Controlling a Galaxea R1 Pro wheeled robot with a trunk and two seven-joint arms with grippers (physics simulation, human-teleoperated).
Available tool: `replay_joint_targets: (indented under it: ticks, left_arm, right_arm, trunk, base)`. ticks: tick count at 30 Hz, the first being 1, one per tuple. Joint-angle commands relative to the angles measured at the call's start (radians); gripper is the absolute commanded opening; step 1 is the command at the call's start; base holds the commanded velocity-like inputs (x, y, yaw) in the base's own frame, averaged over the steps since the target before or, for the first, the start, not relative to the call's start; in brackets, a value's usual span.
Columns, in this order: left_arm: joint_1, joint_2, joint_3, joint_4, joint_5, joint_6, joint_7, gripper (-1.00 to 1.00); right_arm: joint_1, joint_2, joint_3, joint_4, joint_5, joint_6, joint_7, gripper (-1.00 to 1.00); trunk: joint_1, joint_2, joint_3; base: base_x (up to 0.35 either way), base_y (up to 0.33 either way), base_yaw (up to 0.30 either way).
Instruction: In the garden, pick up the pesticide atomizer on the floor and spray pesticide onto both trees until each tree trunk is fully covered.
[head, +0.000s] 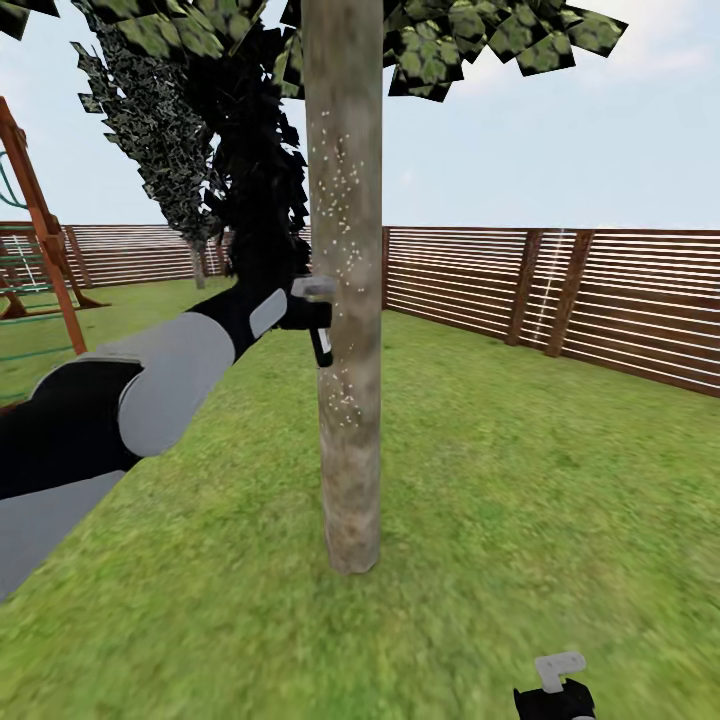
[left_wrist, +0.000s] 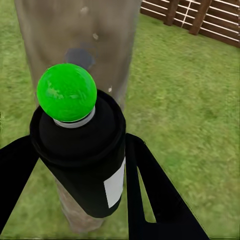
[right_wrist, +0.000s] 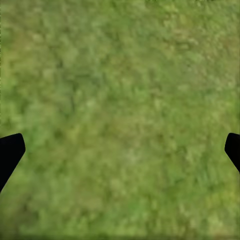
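Spraying is the step in hand, judging by how the left arm reaches out from the shoulder and brings the left gripper (head: 318, 330) right up against the tree trunk (head: 345, 300). The pesticide atomizer (left_wrist: 82, 160) sits clamped between the two dark fingers (left_wrist: 150, 185), one on either side of its black body, so this gripper is closed on the bottle with the white label turned toward one finger. In the left wrist view the bottle's top shows bright green rather than red, and just beyond it stands the bark, very near; whether the nozzle touches the bark cannot be told. Holding the bottle this close and level with the middle of the trunk makes sense, since the mist has to land on the bark rather than drift onto the grass (head: 500, 520).

Pale specks dot the trunk above and below the gripper, which I take to be pesticide already landed. The lowest part of the trunk near the ground looks plain, so coverage seems partial and this tree probably needs more.

The right gripper (head: 556, 690) hangs low, well apart from the trunk, pointing down at bare lawn. Its fingers stand wide apart at the two edges of the right wrist view with nothing between them, so it is open and idle. A slatted wooden fence (head: 560, 290) runs behind the tree.
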Motion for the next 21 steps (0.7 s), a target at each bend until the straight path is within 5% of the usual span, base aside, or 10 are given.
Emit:
replay_joint_targets:
  ticks: [1, 11, 21]
  left_arm:
    - [0.007, 0.005, 0.004, -0.001, 0.001, -0.001, 0.002, -1.0]
    - [0.082, 0.014, 0.004, 0.001, 0.0, -0.078, 0.002, -1.0]
    - [0.174, 0.051, 0.003, -0.001, 0.0, -0.101, 0.002, -1.0]
  right_arm:
    - [0.0, 0.0, 0.0, 0.0, 0.0, 0.0, 0.0, 1.0]
    - [0.0, 0.0, 0.0, 0.0, 0.0, 0.002, 0.0, 1.0]
    - [0.0, 0.0, 0.0, 0.0, 0.0, 0.002, 0.0, 1.0]
  trunk:
    - [0.0, 0.0, 0.0]
    - [0.0, 0.0, 0.0]
    - [0.0, 0.0, 0.0]
  base:
    - [0.0, 0.0, 0.0]
    - [0.0, 0.0, 0.0]
    - [0.0, 0.0, 0.0]
